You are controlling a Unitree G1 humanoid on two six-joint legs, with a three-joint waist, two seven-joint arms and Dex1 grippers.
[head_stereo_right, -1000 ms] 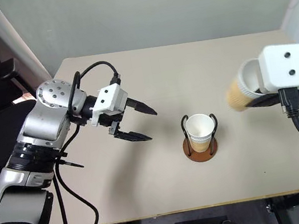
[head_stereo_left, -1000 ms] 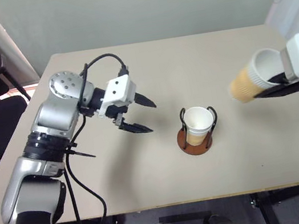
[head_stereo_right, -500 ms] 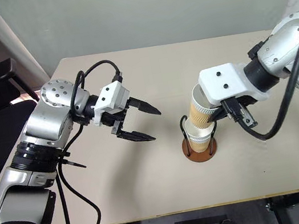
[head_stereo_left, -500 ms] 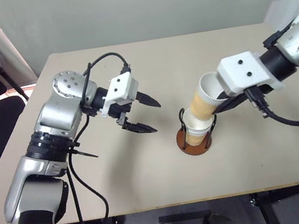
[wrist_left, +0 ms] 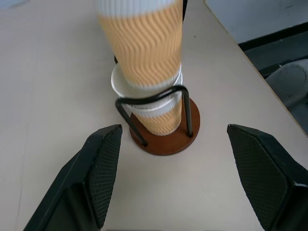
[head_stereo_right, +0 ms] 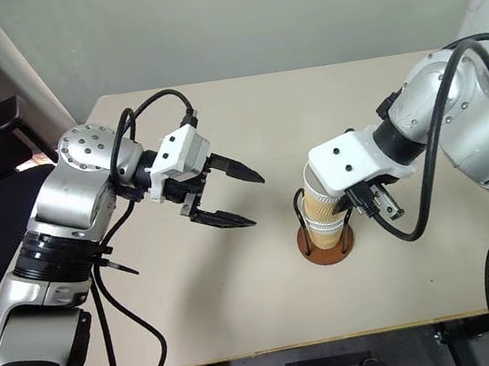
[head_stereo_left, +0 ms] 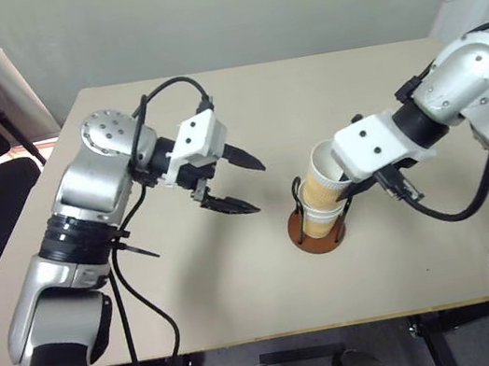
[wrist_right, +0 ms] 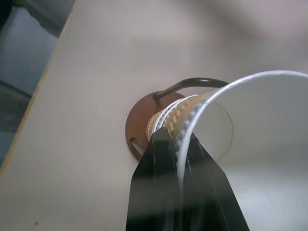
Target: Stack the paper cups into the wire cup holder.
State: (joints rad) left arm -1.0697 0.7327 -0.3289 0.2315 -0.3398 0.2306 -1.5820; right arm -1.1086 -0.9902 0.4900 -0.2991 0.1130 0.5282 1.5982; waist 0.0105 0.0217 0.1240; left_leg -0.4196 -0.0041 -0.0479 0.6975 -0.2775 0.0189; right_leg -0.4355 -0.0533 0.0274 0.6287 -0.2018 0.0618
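Right gripper (wrist_right: 179,159), angled down and pinching the rim of a paper cup (head_stereo_left: 323,178), seats it in the cup within the wire cup holder (head_stereo_left: 317,230). Left gripper (head_stereo_left: 241,184) hovers beside it, spread wide, empty.

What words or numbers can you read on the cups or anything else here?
None. The ribbed paper cup in the right gripper has only a wavy pattern, no writing. The cup below it, the wire cup holder, the left gripper and the table show no words or numbers.
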